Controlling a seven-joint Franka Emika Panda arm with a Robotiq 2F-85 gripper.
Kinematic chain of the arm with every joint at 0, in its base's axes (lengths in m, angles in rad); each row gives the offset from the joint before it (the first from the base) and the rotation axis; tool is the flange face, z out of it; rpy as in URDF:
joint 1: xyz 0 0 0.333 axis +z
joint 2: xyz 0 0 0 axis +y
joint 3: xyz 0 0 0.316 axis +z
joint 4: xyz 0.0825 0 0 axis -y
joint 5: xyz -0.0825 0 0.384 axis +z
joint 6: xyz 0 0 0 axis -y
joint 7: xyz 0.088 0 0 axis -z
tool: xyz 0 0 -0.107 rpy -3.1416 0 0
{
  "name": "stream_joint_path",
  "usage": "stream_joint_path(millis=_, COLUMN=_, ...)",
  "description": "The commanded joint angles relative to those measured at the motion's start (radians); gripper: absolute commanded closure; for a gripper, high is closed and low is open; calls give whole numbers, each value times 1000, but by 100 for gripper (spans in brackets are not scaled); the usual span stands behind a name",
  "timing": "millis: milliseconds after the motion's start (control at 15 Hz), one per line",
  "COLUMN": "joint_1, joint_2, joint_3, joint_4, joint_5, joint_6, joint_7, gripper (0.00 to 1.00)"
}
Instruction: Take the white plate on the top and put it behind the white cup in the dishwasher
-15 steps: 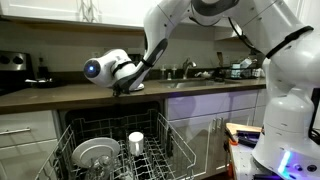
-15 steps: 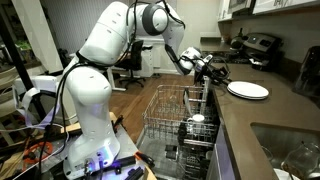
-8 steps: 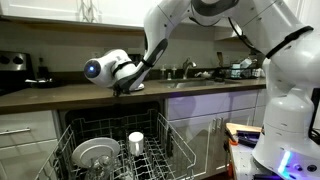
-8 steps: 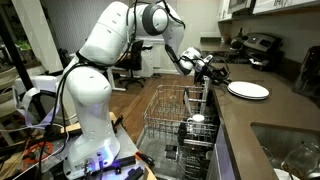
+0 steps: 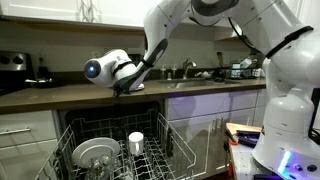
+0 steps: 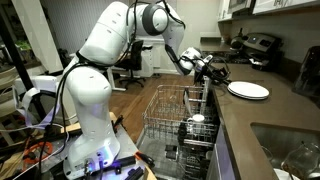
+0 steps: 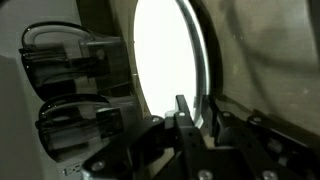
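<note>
wrist view | white plate [image 7: 165, 50]: top cut off by picture edge | end effector [image 7: 197, 108]: dark, blurred, grip unclear

White plates, one white cup [image 5: 136, 142], one glassy dish [image 5: 95, 153], one dishwasher [image 5: 110, 125].

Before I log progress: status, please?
Claw at rim of round white dinner plate, grip unconfirmed. Plate on dark countertop. Small white cup stands in dishwasher rack. Greyish glassy dish nearby.

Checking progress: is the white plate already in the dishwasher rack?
No, the white plate lies flat on the countertop, outside the dishwasher.
</note>
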Motion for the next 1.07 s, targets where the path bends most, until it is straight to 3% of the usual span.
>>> stream_joint_path(millis=0, joint_1=-13, joint_2=-12, joint_3=6, joint_4=-20, joint_5=-14, joint_6=10, joint_7=23, gripper=82)
stream_joint_path(millis=533, joint_1=-15, joint_2=-18, joint_3=3, joint_4=-25, joint_5=-16, joint_6=7, joint_7=23, gripper=76)
stream_joint_path(millis=600, joint_1=-15, joint_2=-18, joint_3=2, joint_4=-25, joint_5=-16, joint_6=7, joint_7=23, gripper=78)
stream_joint_path(millis=667, joint_1=-16, joint_2=-18, joint_3=1, joint_4=-27, joint_5=-18, joint_6=8, joint_7=23, gripper=89)
stream_joint_path(millis=733, joint_1=-17, joint_2=-19, joint_3=0, joint_4=-28, joint_5=-18, joint_6=7, joint_7=23, gripper=88)
stream_joint_path(millis=800, joint_1=-18, joint_2=-20, joint_3=-2, joint_4=-31, joint_5=-17, joint_6=6, joint_7=24, gripper=81)
stream_joint_path(millis=1000, joint_1=-24, joint_2=-21, joint_3=-6, joint_4=-35, joint_5=-18, joint_6=7, joint_7=23, gripper=80)
